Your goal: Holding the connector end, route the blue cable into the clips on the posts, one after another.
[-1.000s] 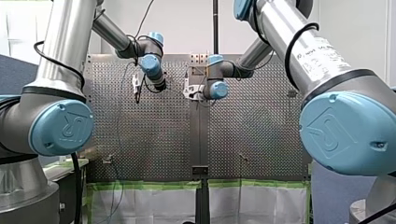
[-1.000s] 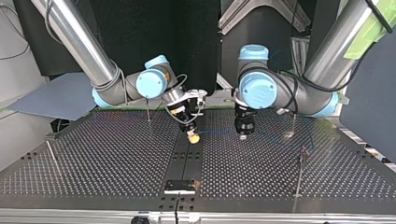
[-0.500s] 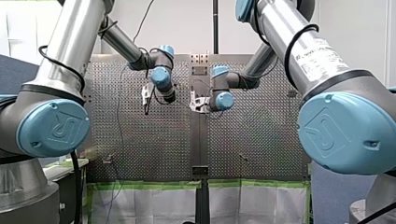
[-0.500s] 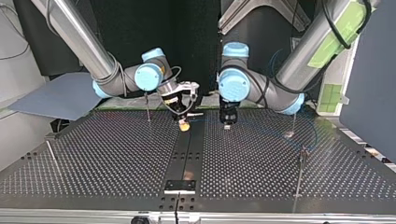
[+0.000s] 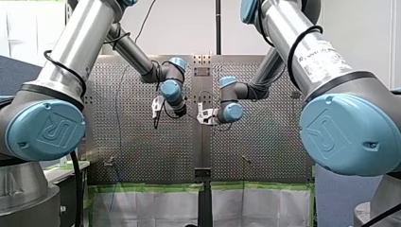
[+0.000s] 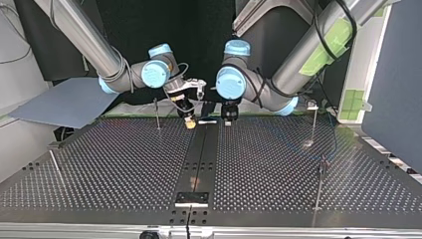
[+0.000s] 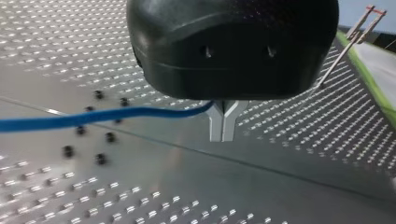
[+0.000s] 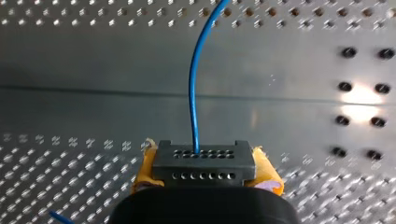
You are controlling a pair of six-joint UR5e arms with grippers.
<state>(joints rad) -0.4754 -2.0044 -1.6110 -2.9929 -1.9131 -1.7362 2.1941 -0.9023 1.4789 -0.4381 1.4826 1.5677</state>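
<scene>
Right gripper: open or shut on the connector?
Shut: yellow pads clamp the sides of the black perforated connector block; thin blue cable exits it.

Here's the perforated table (image 6: 99, 164), dark and holed from edge to edge, with a solid strip (image 6: 201, 159) down its middle in the top view. At the near end of that strip sits a small black plate (image 6: 192, 199). One thin post (image 6: 157, 113) stands far back, left of the strip. A second post (image 6: 314, 122) rises far right, a third post (image 6: 318, 186) nearer. At the left edge, a fourth post (image 6: 53, 162) looks tilted.
</scene>
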